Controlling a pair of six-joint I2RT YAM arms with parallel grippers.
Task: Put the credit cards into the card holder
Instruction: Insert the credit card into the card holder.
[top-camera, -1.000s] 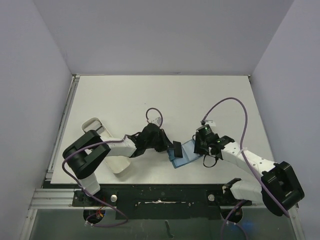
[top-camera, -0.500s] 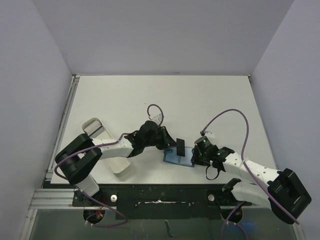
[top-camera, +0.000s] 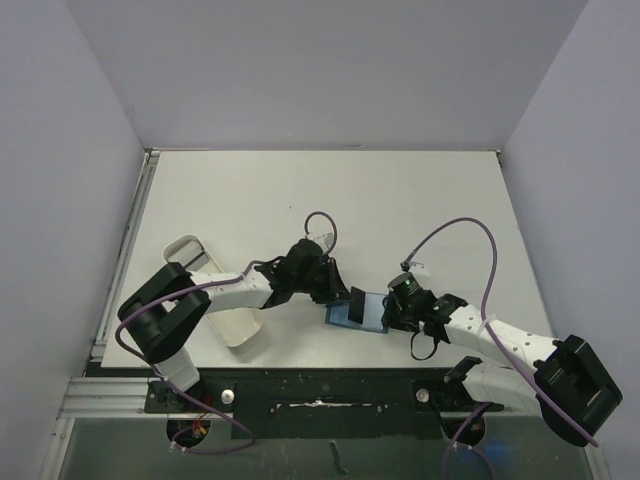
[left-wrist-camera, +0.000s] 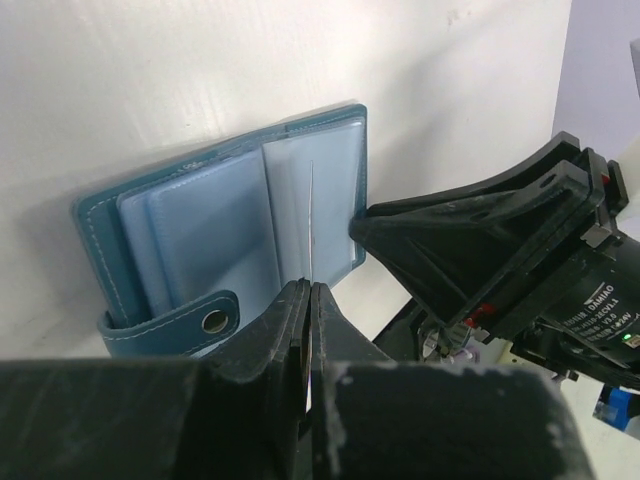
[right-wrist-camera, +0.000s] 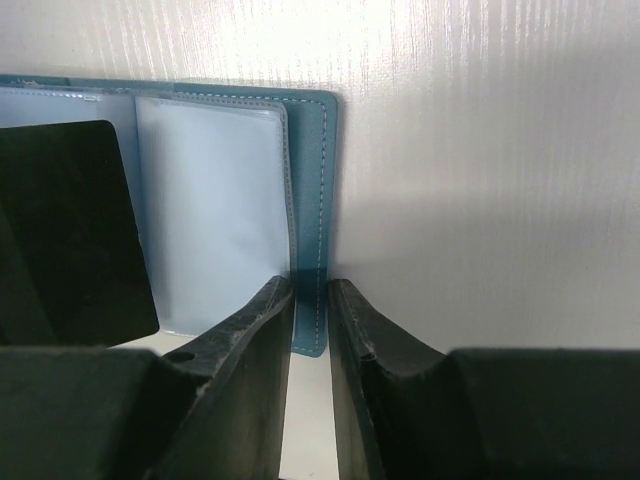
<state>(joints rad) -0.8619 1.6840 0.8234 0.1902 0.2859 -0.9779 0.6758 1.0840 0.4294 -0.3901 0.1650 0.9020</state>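
Note:
The card holder (top-camera: 357, 312) is a teal wallet lying open on the table near the front middle, its pale blue sleeves (left-wrist-camera: 200, 230) facing up and its strap tab with the snap stud (left-wrist-camera: 213, 321) at one end. My left gripper (left-wrist-camera: 311, 290) is shut on one credit card (left-wrist-camera: 312, 220). The card shows edge-on as a thin pale line and stands over the right-hand sleeve. My right gripper (right-wrist-camera: 310, 285) pinches the teal border of the card holder (right-wrist-camera: 318, 200) at its corner. Other credit cards are out of view.
A long white oblong tray (top-camera: 215, 300) lies by the left arm, near the table's front left. The two grippers (top-camera: 352, 298) (top-camera: 385, 318) meet closely over the wallet. In the right wrist view, the left gripper's black card (right-wrist-camera: 70, 230) covers part of the sleeves.
The right gripper has narrowed onto the wallet's edge, and the wallet has slid a little left and turned. The left gripper has brought the card over the open sleeves.

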